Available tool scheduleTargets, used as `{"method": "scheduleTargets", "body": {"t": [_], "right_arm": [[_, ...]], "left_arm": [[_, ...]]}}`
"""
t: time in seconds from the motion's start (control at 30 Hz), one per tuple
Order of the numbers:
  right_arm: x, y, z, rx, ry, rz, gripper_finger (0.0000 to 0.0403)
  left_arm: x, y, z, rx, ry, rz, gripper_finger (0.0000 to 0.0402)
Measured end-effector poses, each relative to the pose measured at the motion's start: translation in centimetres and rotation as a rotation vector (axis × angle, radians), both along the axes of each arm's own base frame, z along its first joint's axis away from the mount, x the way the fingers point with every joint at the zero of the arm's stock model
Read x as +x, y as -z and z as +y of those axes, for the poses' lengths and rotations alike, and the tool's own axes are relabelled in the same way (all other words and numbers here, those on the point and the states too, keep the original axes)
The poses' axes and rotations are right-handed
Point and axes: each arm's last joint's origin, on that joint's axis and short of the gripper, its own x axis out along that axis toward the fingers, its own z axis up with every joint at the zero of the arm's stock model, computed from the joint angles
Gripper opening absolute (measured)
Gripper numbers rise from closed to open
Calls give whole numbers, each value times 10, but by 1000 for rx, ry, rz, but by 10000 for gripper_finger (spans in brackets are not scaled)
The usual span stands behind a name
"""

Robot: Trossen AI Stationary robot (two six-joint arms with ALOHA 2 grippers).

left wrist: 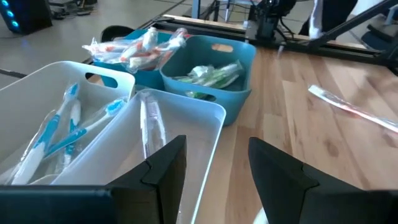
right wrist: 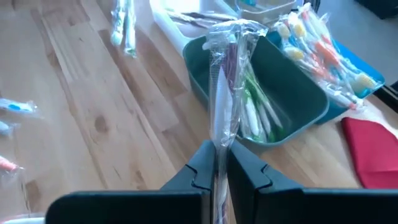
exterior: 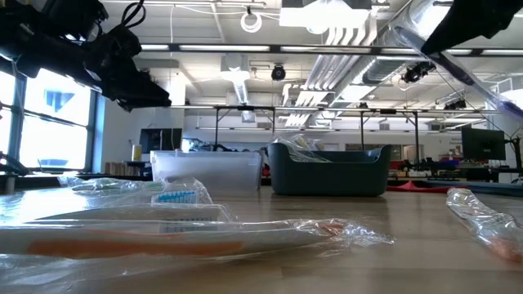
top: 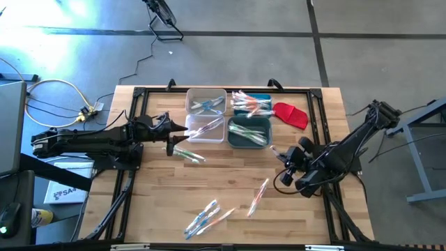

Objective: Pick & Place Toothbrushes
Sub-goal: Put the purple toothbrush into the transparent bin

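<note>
The right gripper [right wrist: 221,171] is closed tight on a wrapped toothbrush [right wrist: 225,93], which sticks out ahead of its fingers toward the dark green bin [right wrist: 292,99] just in front, where green-handled toothbrushes already lie. The left gripper [left wrist: 214,171] hangs with its fingers well apart and nothing between them, directly over the near corner of a white bin [left wrist: 186,124] holding a clear-wrapped toothbrush. More loose toothbrushes [top: 209,217] lie on the wooden surface [top: 160,202], in front of and between both grippers.
</note>
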Motion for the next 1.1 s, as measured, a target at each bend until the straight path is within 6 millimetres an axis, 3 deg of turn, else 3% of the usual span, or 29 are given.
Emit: {"method": "scheduleTargets", "body": {"t": [0.3,0.6,0.9,1.1], "right_arm": [[4,38,0,-4,7,-81,15],[29,70,-15,-38,-109,-204,15],[59,62,-55,-144,-388,-397,15],[67,59,-86,-164,-456,-409,15]], "left_arm": [[0,0,0,0,0,0,171],[1,-4,0,12,0,-45,171],[2,-9,0,31,1,-90,171],[2,-11,0,34,21,-112,171]]}}
